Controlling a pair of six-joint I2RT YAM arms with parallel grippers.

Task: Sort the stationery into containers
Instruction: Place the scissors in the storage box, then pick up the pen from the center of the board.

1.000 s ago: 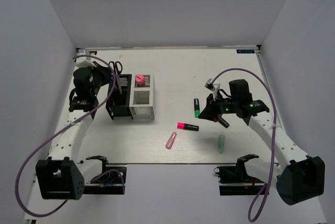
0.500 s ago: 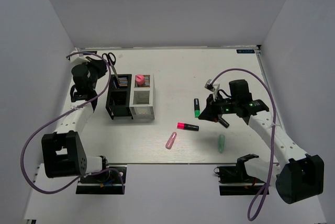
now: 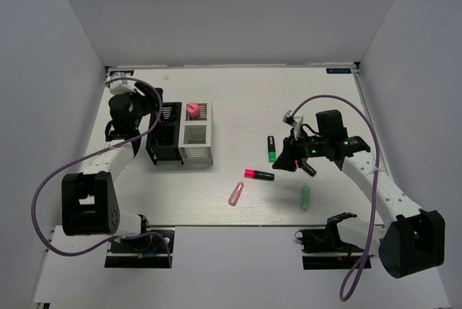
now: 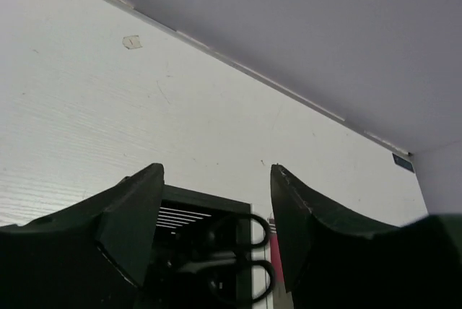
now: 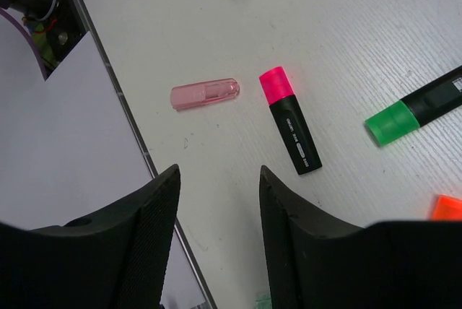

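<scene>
My left gripper (image 3: 146,112) hangs open just above the black container (image 3: 163,138); in the left wrist view the gripper (image 4: 216,168) has empty jaws. Below it, the black-handled scissors (image 4: 232,258) stand in the black container (image 4: 202,208). A fat pink marker (image 3: 192,110) stands in the white container (image 3: 196,137). My right gripper (image 3: 287,159) (image 5: 219,172) is open and empty over the table. Near it lie a pink-capped highlighter (image 5: 292,132) (image 3: 258,175), a green-capped highlighter (image 5: 415,110) (image 3: 271,149), a pale pink stick (image 5: 205,94) (image 3: 235,193), a mint stick (image 3: 305,198) and an orange-capped highlighter (image 3: 308,169).
The two containers stand side by side at the left of the white table (image 3: 238,99). Grey walls close the table in at the back and sides. The arm bases and their clamps (image 3: 321,235) sit along the near edge.
My left gripper has swung over the black container and opened; the scissors it carried now stand inside. My right gripper has opened in place, with nothing in it.
</scene>
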